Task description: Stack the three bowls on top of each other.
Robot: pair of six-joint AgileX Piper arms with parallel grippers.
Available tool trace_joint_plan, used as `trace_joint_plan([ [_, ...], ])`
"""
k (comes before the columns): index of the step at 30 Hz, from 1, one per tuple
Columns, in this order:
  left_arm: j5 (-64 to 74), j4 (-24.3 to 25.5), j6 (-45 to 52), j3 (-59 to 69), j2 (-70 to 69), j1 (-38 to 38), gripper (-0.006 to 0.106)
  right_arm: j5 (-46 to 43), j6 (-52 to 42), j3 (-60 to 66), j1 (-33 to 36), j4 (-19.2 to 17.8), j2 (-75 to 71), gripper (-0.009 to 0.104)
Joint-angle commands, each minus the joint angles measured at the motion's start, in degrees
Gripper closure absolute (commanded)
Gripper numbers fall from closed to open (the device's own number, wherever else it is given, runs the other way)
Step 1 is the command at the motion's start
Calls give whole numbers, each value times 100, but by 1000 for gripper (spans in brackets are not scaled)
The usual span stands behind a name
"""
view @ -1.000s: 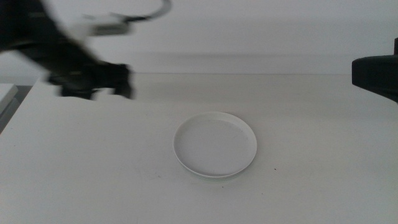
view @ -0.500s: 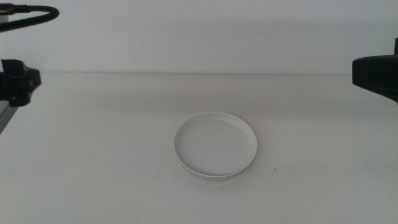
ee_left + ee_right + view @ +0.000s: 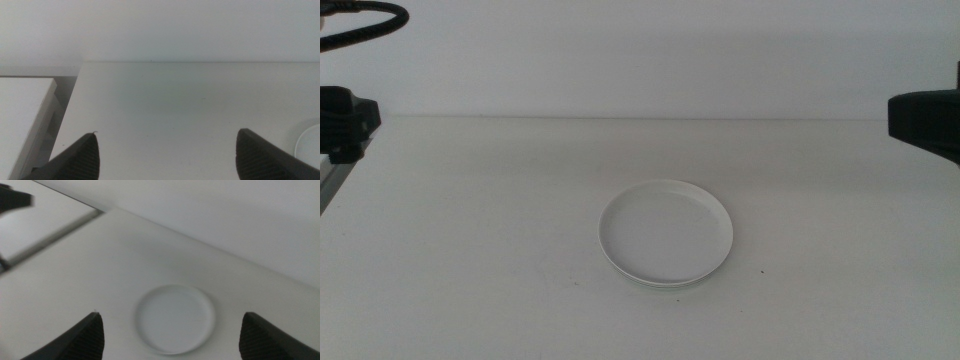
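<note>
A white bowl (image 3: 666,233) rests at the middle of the table, and a thin second rim peeks out under its near edge, so it lies on top of a stack. The right wrist view shows the same bowl (image 3: 175,317), and a sliver of it (image 3: 311,145) shows in the left wrist view. My left gripper (image 3: 167,160) is open and empty, hanging over the table's left part well away from the bowl. The left arm (image 3: 345,122) shows at the picture's left edge. My right gripper (image 3: 171,332) is open and empty, high above the table. The right arm (image 3: 925,118) sits at the right edge.
The white table (image 3: 470,250) ends at its left edge, where a lower white surface (image 3: 22,115) lies beside it across a dark gap. A plain white wall (image 3: 650,60) stands behind the table.
The left arm has drawn back from over the table's left part to the picture's left edge. The white bowl and the right arm have stayed still.
</note>
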Motion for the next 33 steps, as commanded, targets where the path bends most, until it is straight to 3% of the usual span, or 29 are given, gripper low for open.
trace_joint_plan([
  [1, -67, -46, -5, 21, -28, 12, 7, -194, -60, 30, 2, -450, -22, 8],
  [4, -67, -46, -5, 21, -28, 12, 7, -675, -60, 30, -13, -1370, -75, 8],
  [7, -67, -46, -5, 32, -28, 12, 7, -1097, -60, 30, -251, -1809, -131, 8],
  [10, -44, -46, 6, 44, -217, 0, 7, -1204, -60, 101, -666, -1688, -131, 8],
  [15, -29, -357, 6, 607, -1059, -9, 7, -2696, -60, 1050, -1473, -888, -334, 8],
  [23, -29, -370, 6, 2397, -3015, -9, 7, -3054, -44, 3228, -2066, -631, -1777, 8],
  [25, -29, -370, 6, 2673, -3312, -9, 7, -3054, -44, 3695, -2066, -732, -2318, 8],
  [29, -76, -172, 6, 3248, -4079, -9, 7, -3222, -44, 4767, -2066, -1445, -3419, 8],
  [33, -555, -109, 6, 3923, -4928, -9, 7, -3351, -44, 5663, -2066, -1325, -4175, 8],
])
